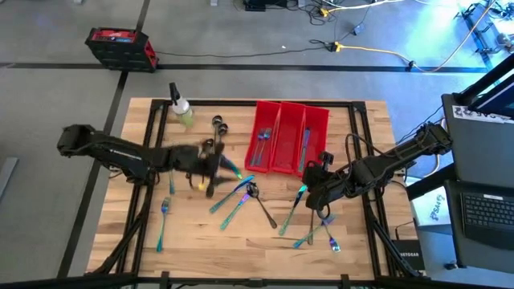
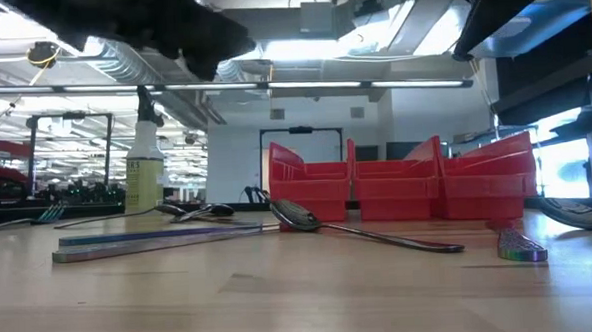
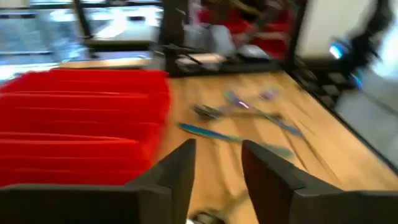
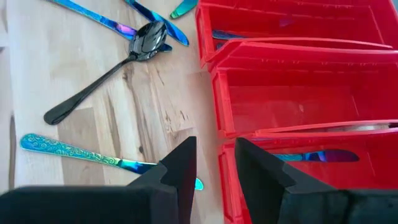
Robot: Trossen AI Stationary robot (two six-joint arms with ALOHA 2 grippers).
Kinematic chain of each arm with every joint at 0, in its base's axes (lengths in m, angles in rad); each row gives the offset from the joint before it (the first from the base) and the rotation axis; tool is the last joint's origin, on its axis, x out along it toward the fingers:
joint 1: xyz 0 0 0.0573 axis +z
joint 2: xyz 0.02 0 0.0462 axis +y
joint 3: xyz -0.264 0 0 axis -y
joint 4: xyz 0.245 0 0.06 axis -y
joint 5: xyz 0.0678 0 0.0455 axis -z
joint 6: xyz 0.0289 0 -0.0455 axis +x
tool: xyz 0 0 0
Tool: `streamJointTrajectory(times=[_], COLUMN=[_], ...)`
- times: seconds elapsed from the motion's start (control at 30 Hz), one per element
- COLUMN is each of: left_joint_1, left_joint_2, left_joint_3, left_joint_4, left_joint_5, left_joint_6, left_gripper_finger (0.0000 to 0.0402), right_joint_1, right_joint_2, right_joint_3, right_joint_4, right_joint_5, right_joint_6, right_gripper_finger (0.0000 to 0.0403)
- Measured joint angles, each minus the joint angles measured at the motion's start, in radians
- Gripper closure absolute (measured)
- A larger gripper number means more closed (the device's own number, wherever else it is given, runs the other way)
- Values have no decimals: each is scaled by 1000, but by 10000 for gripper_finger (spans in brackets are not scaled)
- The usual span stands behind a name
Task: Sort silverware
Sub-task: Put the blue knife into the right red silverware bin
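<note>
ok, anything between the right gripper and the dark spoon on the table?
Yes, a teal knife. In the right wrist view, it lies on the wood between the right gripper and the dark spoon; the red bins sit off to the side.

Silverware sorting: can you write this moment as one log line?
silverware: mostly loose on table | red bins: some inside | left pincer: over table | right pincer: beside bins

bare wood open to you along the table's (image 1: 136, 172) left edge, red bins (image 1: 291, 136) wall the back, silverware (image 1: 241, 197) litters the middle, spray bottle (image 1: 181, 107) guards the back-left corner
</note>
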Motion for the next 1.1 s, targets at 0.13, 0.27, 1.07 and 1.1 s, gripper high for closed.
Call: streamJointTrajectory(times=[0.13,0.27,1.07,1.1], left_joint_1=[-122,-212,-545,-553], left_joint_2=[63,145,288,288], left_joint_3=[-8,-8,-82,-102], left_joint_4=[41,67,244,305], left_joint_5=[-23,-47,-468,-468], left_joint_6=[-30,-153,-301,-284], left_gripper_finger=[327,345,401,401], right_joint_1=[0,0,-1,-7], right_joint_2=[0,0,64,81], right_joint_3=[0,0,0,1], right_joint_4=[10,33,680,733], right_joint_5=[0,1,26,23], right_joint_6=[0,-9,-341,-332], right_gripper_finger=[308,308,308,308])
